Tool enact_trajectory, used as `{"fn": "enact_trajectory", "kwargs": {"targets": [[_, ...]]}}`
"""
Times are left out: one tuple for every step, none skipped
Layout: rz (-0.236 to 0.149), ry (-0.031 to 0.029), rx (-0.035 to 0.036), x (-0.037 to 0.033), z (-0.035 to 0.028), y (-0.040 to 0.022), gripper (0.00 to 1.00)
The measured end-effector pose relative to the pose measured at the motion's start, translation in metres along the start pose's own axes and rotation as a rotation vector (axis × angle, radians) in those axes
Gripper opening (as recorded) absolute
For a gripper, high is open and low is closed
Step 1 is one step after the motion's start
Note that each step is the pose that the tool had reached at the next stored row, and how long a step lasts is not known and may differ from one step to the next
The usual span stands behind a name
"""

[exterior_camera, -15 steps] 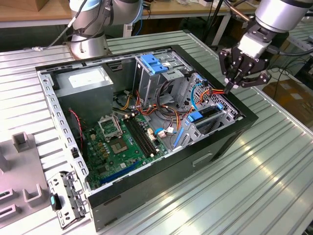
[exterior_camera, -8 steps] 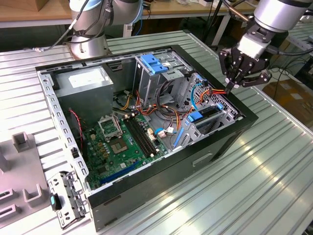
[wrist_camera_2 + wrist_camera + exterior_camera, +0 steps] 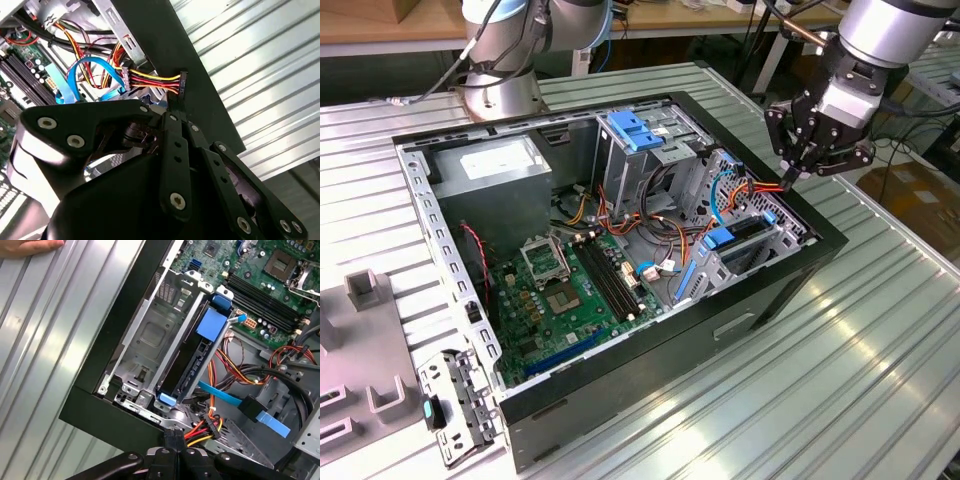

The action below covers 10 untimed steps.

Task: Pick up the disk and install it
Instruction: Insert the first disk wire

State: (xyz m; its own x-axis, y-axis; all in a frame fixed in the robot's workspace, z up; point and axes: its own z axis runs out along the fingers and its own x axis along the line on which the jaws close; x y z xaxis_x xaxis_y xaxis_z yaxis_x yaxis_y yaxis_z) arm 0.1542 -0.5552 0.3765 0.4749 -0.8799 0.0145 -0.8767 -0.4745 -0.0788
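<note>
The disk (image 3: 192,365) sits edge-on in the metal drive cage at the corner of the open computer case (image 3: 800,270), with its blue rail tab (image 3: 212,322) on top. In the exterior view the disk (image 3: 748,232) lies in that cage at the case's right end. My gripper (image 3: 788,178) hangs just above and beyond the cage, at the case wall. Its fingertips (image 3: 175,107) are closed on a black power connector (image 3: 183,82) with red, yellow and black wires. The gripper (image 3: 175,434) is at the cage's outer end, with the wire bundle (image 3: 200,430) beside it.
A blue flat cable (image 3: 225,396) crosses behind the cage. The case also holds a grey power-supply box (image 3: 490,175), a green motherboard (image 3: 565,290) and a tall cage with a blue latch (image 3: 635,130). A second arm's base (image 3: 500,90) stands behind. A hand (image 3: 30,246) rests on the ribbed table.
</note>
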Motion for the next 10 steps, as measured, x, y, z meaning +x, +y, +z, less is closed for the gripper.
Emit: {"fn": "enact_trajectory", "kwargs": {"targets": [[-0.004, -0.0004, 0.0001, 0.0003, 0.0001, -0.0011, 0.11], [-0.009, -0.0008, 0.0002, 0.0007, 0.0004, -0.0028, 0.11], [-0.012, -0.0011, 0.0002, 0.0008, 0.0005, -0.0041, 0.11], [-0.016, -0.0014, 0.0002, 0.0009, 0.0008, -0.0058, 0.11], [-0.024, -0.0019, 0.0003, 0.0009, 0.0011, -0.0089, 0.11], [-0.028, -0.0022, 0.0004, 0.001, 0.0014, -0.0107, 0.11], [-0.031, -0.0026, 0.0005, 0.001, 0.0016, -0.0117, 0.11], [-0.045, -0.0035, 0.0006, 0.0012, 0.002, -0.0129, 0.11], [-0.063, -0.0049, 0.0009, 0.0013, 0.0025, -0.0132, 0.11], [-0.084, -0.0067, 0.0012, 0.0013, 0.0027, -0.0131, 0.11]]}}
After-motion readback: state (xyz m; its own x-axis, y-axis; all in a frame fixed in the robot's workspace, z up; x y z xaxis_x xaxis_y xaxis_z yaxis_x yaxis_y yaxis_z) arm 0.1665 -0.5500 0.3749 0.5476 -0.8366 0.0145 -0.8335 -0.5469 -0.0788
